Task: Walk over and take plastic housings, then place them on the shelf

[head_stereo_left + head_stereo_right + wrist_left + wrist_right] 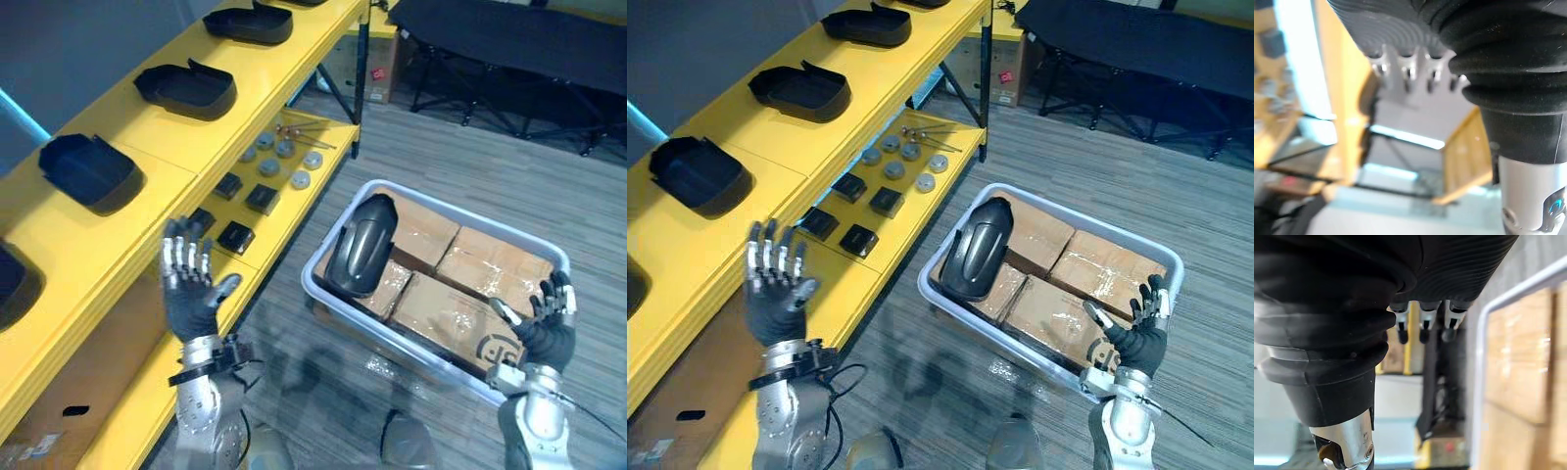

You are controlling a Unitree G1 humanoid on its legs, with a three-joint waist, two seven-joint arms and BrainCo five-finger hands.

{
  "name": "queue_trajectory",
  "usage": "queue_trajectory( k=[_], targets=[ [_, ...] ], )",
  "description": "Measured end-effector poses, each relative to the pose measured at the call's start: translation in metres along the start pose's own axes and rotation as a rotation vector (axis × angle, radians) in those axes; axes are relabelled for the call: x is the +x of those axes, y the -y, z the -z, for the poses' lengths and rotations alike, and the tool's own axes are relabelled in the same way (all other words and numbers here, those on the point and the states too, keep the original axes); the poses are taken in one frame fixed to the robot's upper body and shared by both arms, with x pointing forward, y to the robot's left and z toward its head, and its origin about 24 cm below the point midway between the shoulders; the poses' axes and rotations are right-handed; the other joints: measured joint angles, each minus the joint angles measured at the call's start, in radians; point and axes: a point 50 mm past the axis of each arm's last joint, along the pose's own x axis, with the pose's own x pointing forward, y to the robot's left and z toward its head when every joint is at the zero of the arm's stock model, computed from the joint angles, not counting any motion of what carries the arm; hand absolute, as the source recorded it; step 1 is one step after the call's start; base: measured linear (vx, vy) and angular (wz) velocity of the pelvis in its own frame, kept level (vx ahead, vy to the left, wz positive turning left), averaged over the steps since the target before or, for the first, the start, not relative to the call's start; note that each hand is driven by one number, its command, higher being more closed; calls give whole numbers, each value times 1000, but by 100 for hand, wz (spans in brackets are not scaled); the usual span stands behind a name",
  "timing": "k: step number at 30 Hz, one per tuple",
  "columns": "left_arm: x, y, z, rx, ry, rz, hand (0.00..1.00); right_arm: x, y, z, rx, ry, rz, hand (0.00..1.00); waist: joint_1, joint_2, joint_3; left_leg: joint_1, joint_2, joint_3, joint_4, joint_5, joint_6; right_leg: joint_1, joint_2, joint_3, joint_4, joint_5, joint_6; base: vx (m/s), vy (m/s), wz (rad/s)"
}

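Note:
One dark plastic housing (359,246) lies on cardboard boxes (460,284) inside a white tub (342,312) on the floor. Several more black housings, such as one (90,172) and another (188,88), lie in a row on the yellow shelf's top board (118,240). My left hand (191,289) is raised with fingers spread, open and holding nothing, in front of the shelf's lower board. At the tub's near right corner my right hand (549,323) is lifted with relaxed fingers, open, holding nothing.
Small black square parts (235,236) and grey round discs (284,162) lie on the shelf's lower board (284,211). A black folding cot (509,39) and a cardboard box (377,69) stand at the back. Grey wood floor (470,166) lies between them and the tub.

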Motion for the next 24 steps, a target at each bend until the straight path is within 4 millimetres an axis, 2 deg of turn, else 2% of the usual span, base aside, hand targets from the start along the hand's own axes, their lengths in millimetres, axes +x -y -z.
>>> queue_trajectory(
  k=[1,2,4,5,7,8,12,14,15,17,19,24],
  targets=[
    [-1,-1,3,13,-20,18,0,4,-3,7,-7,-29,12,0,3,-5,3,-2,-6,0,-1,2,-17,1,-6,1,-2,8,6,-105,180,10],
    [-2,-3,11,49,-76,66,0,13,-7,19,-18,-81,36,0,23,-12,8,-17,-18,-3,19,-4,-38,6,-17,3,-26,35,18,-86,199,4],
    [-2,-2,15,114,-112,122,0,22,-14,23,-20,-101,46,0,43,-22,18,-51,-35,-12,51,-13,-32,8,-31,1,-62,68,31,-100,197,12],
    [1,1,19,184,-123,160,0,34,-20,21,-24,-95,48,0,53,-24,41,-83,-48,-33,81,-20,-22,16,-41,-9,-93,95,40,-134,186,38],
    [7,2,26,270,-150,189,0,57,-27,14,-51,-75,38,0,60,-15,81,-141,-60,-60,132,-35,-7,28,-47,-32,-140,133,51,-174,190,38],
    [11,4,35,286,-187,200,0,78,-32,7,-72,-69,47,0,82,-7,109,-177,-69,-76,164,-42,3,25,-50,-37,-168,161,57,-158,144,20],
    [3,4,60,346,-296,234,0,115,-30,-10,-77,-60,105,0,116,21,123,-262,-81,-115,221,-48,14,18,-52,-80,-205,197,65,-95,95,26],
    [-7,-1,80,409,-380,229,0,129,-36,-28,-58,-7,107,0,139,23,124,-287,-82,-117,232,-48,16,2,-50,-80,-215,207,66,-41,43,7],
    [-9,-4,86,435,-407,225,0,134,-38,-35,-50,15,107,0,141,23,124,-298,-81,-121,242,-48,16,-4,-48,-81,-215,209,66,-28,31,2],
    [-19,-11,111,489,-522,224,0,148,-44,-60,-49,78,116,0,146,27,127,-333,-79,-136,265,-49,19,-24,-43,-82,-213,215,65,-15,18,1],
    [-28,-16,125,542,-584,234,0,156,-41,-72,-63,105,150,0,158,34,133,-346,-78,-139,278,-51,22,-34,-42,-81,-211,218,66,0,0,0],
    [-54,-30,148,598,-718,233,0,173,-39,-85,-122,45,209,0,176,73,164,-385,-69,-140,320,-70,31,-73,-42,-74,-179,218,66,-45,36,-6]
  ],
)
